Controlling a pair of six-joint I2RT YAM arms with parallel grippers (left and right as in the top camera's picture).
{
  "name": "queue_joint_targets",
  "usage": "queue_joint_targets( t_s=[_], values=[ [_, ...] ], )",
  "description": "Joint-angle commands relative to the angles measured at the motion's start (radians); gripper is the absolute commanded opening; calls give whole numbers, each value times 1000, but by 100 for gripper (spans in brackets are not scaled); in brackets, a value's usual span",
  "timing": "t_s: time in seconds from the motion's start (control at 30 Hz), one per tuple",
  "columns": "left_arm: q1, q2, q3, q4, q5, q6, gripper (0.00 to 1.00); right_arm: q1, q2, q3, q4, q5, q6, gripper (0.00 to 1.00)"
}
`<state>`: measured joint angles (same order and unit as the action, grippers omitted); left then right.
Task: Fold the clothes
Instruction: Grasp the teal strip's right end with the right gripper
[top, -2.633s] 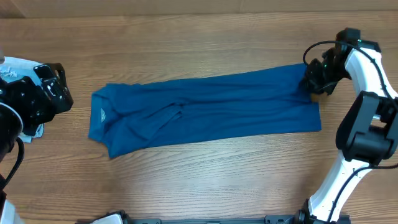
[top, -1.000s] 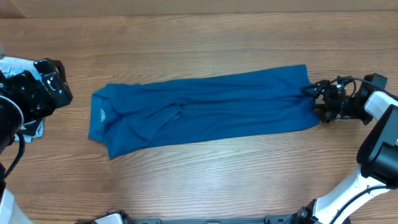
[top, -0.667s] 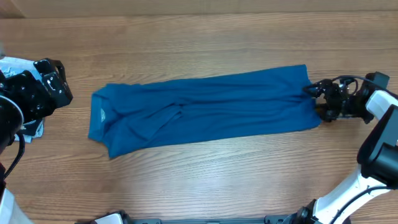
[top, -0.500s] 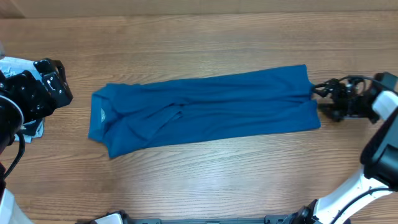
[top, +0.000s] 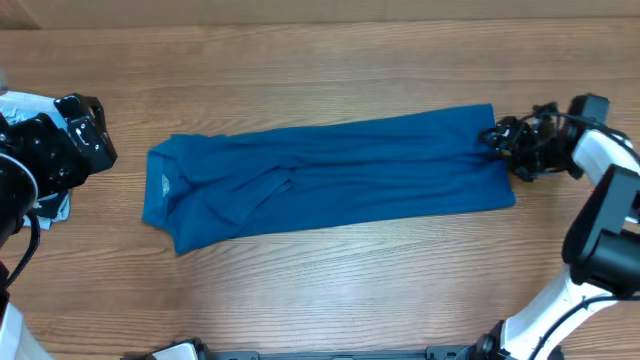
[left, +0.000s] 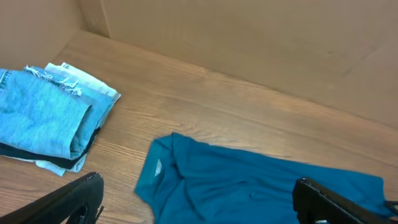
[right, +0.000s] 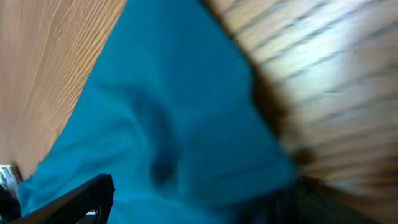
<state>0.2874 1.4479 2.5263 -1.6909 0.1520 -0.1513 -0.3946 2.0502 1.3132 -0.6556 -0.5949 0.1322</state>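
- Position of the shirt (top: 320, 180): laid as one long teal-blue band across the middle of the table (top: 320, 290), running left to right; collar end at left, hem end at right; long edges fairly straight, lower left corner bulging with a loose fold.
- Open room: wide strip of bare wood above the band, another below it; narrower room past each short end.
- At the right end: right gripper (top: 503, 152) low against the shirt's right edge, near the upper corner; jaws spread wide; close view blurred and filled with blue cloth, so cannot tell whether a finger touches the fabric; no pinch visible.
- At the left end: left gripper (top: 98, 135) well apart from the collar edge; fingers (left: 84, 196) fully spread, holding nothing.
- Far left: denim stack (left: 43, 118) beside the left arm, apart from the shirt.
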Motion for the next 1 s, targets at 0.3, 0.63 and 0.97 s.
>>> queue_joint_targets(
  t_s=[0.3, 0.63, 0.97],
  values=[
    [-9, 0, 2, 2, -10, -6, 100, 12, 115, -44, -12, 147, 109, 59],
    [-9, 0, 2, 2, -10, -6, 100, 12, 115, -44, -26, 183, 187, 31],
    [-9, 0, 2, 2, -10, -6, 100, 12, 90, -42, -72, 164, 187, 4]
  ],
)
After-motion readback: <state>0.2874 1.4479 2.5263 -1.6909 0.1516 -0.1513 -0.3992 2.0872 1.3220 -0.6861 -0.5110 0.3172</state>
